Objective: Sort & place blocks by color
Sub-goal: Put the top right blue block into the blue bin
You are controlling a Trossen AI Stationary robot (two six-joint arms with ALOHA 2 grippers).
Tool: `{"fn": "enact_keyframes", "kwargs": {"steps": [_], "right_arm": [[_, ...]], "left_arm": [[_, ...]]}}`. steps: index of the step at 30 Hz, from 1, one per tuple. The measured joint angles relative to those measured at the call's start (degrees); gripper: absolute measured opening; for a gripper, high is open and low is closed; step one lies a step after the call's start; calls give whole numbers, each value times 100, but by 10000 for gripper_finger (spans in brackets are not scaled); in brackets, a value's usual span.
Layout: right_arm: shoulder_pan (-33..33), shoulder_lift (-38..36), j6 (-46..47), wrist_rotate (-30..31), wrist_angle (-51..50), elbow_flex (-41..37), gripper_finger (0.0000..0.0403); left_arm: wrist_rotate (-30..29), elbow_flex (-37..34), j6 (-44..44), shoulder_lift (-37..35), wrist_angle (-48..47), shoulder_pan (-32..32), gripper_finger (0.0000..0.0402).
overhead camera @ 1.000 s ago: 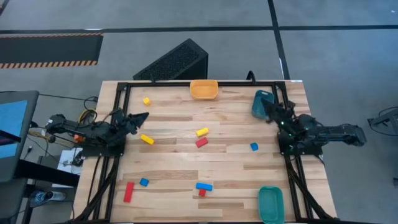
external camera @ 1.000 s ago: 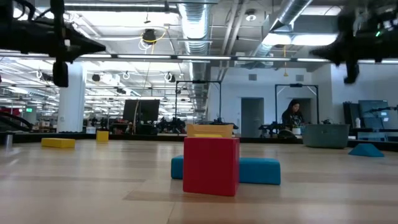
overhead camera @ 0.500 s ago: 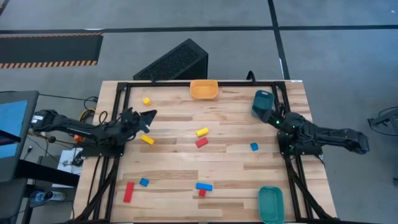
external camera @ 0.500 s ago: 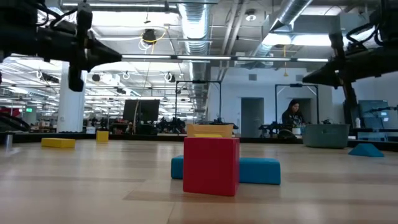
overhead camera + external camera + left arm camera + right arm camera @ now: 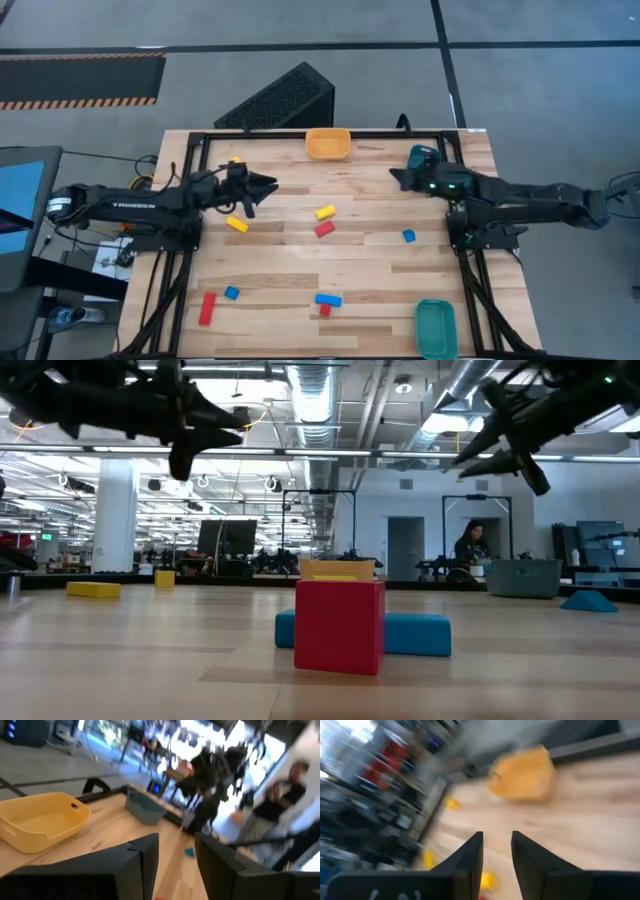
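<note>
The blocks lie scattered flat on the wooden table (image 5: 380,270). A yellow bar (image 5: 325,212) and a red block (image 5: 324,229) sit mid-table, and a yellow bar (image 5: 236,224) lies left of them. A blue cube (image 5: 408,236) lies to the right. A red bar (image 5: 207,308), blue cube (image 5: 232,293), blue bar (image 5: 328,299) and red cube (image 5: 325,310) lie near the near edge. My left gripper (image 5: 264,185) (image 5: 176,840) hovers open above the far left part. My right gripper (image 5: 397,175) (image 5: 497,836) hovers open above the far right part.
An orange tray (image 5: 328,143) sits at the far edge, a blue tray (image 5: 420,154) at the far right is partly under my right arm, and a teal tray (image 5: 435,328) sits in the near right corner. A yellow cube (image 5: 236,160) lies far left. A person (image 5: 277,800) stands beyond the table.
Both arms have reached in over the table from its sides. My left gripper moved toward the right edge, my right gripper toward the left edge, both staying above the surface. No block has moved.
</note>
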Motion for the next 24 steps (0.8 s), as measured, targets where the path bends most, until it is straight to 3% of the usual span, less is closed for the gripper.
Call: {"fn": "enact_keyframes", "kwargs": {"steps": [7,10,17,24], "right_arm": [[449,1479,558,-6,-3860,1816,143],[798,2061,836,-105,-4927,2277,158],[1527,3077,1777,-1352,-5271,2134,239],[2101,3833,2523,-1732,-5143,1872,293]], "left_arm": [[268,803,1032,556,-586,226,117],[294,988,1312,685,-593,247,117],[275,1024,1510,1010,-797,249,117],[421,1022,1321,1413,-838,249,117]]}}
